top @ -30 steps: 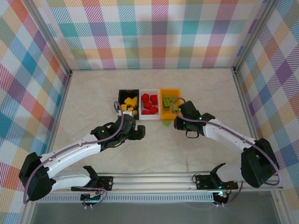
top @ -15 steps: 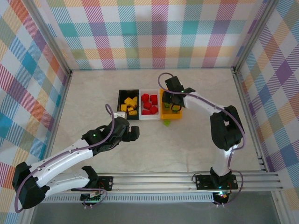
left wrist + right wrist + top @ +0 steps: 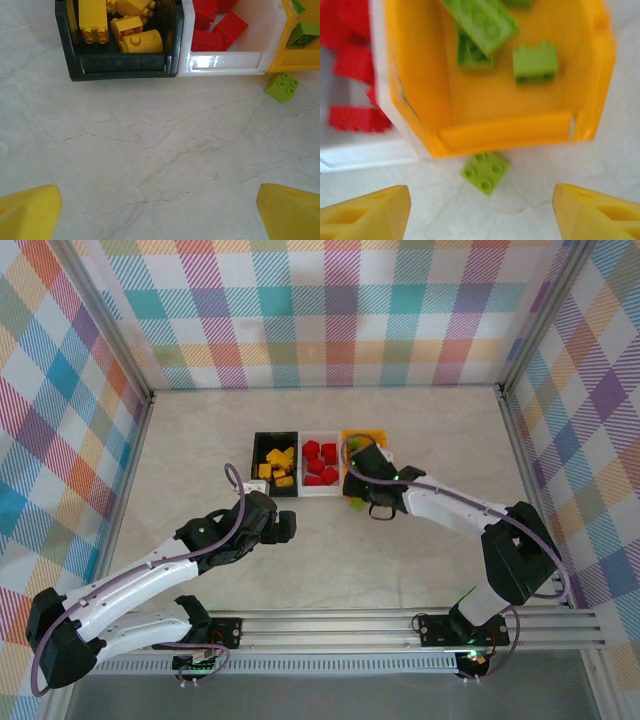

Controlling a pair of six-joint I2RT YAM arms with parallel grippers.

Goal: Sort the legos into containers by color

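Note:
The black bin (image 3: 262,436) holds yellow legos (image 3: 132,35). Red legos (image 3: 220,27) lie in the white bin (image 3: 321,489), and the orange-yellow bin (image 3: 505,132) holds lime green legos (image 3: 535,62). One green lego (image 3: 485,171) lies studs up on the table just in front of the orange-yellow bin. My right gripper (image 3: 482,205) hovers over it, open, fingers wide to either side. My left gripper (image 3: 160,210) is open over bare table, in front of the black bin (image 3: 120,65), holding nothing.
The three bins stand side by side, touching, mid-table. My right arm (image 3: 450,508) reaches in from the right and covers part of the orange-yellow bin (image 3: 368,435). Metal rails and checkered walls ring the table (image 3: 200,440).
My right gripper was over the orange-yellow bin half a second ago; it has dropped back to its front edge, above the loose green lego. My left arm drew back a little, then stayed still.

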